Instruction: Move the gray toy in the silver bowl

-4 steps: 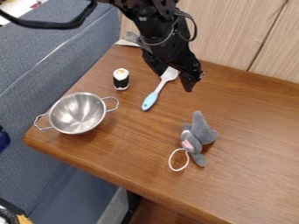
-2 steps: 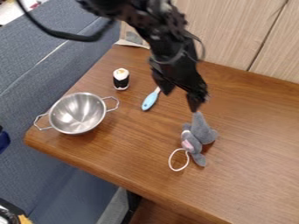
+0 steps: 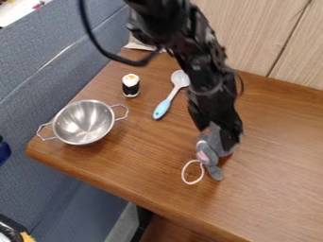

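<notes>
Now you're at the grasping step, with the fingers [image 3: 232, 137] apart over the upper end of the gray toy [image 3: 214, 146] on the surface [image 3: 271, 189], so settle them around it, close, then lift toward the silver bowl [image 3: 84, 122]

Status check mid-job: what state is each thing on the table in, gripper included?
Silver bowl: upright, empty.
Gray toy: lying on the table, outside the bowl.
Gripper: open, at the toy's far end.
Spoon: lying down.
Black-and-white roll: standing.
</notes>
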Tool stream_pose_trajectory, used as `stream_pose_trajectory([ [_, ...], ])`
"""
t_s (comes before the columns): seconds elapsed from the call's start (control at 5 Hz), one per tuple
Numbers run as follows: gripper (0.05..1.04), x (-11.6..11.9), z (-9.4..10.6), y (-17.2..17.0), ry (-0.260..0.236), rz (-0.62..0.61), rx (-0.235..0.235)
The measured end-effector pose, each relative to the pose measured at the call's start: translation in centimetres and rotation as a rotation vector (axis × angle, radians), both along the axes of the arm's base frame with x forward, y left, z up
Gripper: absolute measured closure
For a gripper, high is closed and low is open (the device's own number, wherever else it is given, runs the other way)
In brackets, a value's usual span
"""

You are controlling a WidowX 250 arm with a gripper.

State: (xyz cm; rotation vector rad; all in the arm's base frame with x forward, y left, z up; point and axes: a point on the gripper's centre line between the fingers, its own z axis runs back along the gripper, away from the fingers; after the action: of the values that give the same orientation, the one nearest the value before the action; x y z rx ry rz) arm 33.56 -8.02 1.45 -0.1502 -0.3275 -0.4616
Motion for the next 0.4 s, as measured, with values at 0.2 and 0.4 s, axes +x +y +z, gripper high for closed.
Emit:
stream_pose_trajectory([
  [0.2, 0.083, -0.12, -2.66, -0.87, 0.098, -0.044, 0.036],
  [0.4, 0.132, -0.03, -3.64, -0.98, 0.122, -0.045, 0.063],
])
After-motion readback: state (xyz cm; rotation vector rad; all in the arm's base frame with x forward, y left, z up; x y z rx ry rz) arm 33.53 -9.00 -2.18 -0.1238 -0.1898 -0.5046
